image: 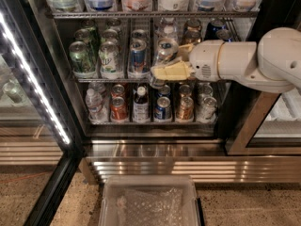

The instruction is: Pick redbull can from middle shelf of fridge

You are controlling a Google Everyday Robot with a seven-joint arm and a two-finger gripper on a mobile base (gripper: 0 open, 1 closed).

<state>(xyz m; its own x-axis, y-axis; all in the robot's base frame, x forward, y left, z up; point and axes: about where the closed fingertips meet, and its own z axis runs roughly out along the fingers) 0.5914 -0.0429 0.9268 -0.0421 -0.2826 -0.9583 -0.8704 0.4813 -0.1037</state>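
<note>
Camera view: the claw [163,73] is inside the fridge [51,69] at the middle shelf [113,79], right by the redbull can [167,50]; whether it grips the can, I cannot tell.

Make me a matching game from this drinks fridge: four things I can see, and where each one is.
Things:
A. gripper
B. LED strip
C. clear bin
D. water bottle

Places:
1. far left of the lower shelf
2. on the floor
3. in front of the middle shelf
4. running down the left side

Pairs: A-3, B-4, C-2, D-1
</note>
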